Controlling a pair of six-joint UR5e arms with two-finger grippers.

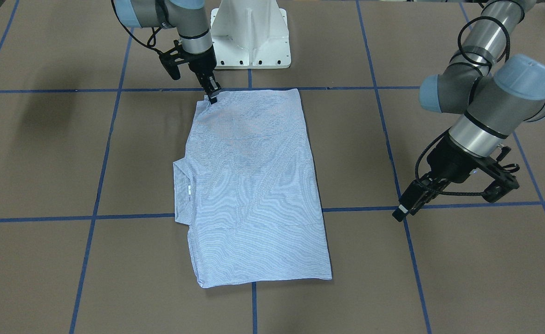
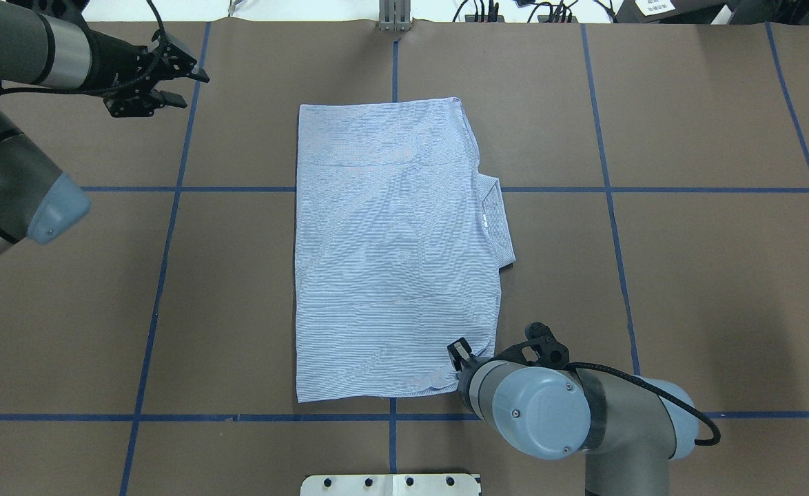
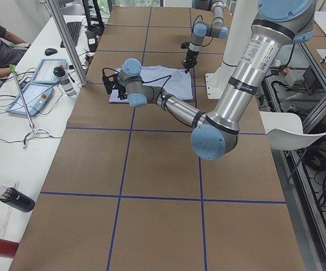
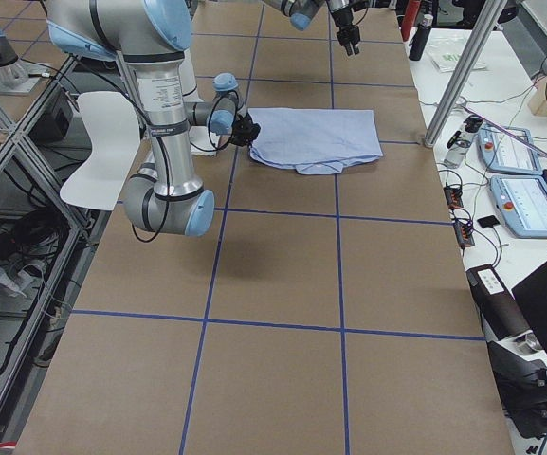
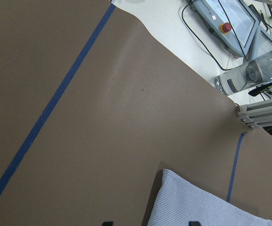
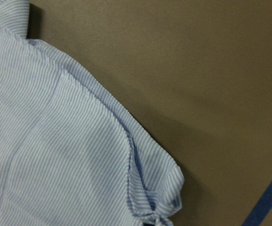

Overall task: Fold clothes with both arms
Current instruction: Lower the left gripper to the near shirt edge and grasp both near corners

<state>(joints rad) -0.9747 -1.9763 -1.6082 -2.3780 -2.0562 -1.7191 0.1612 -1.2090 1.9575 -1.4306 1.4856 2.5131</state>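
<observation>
Shirt (image 1: 254,185) | corner pinched in right pincer (image 1: 212,96) | left pincer (image 1: 401,211) wide, well apart

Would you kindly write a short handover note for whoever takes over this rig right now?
Right gripper: shut on the shirt at its corner nearest the robot base; the fabric is bunched there.
Left gripper: open, empty, off to the robot's left of the shirt.
Shirt: flat mid-table, folded into a long rectangle, no sleeves showing; collar juts out on the robot's right.
Left to do: probably a further fold; the left gripper has no hold yet.
</observation>
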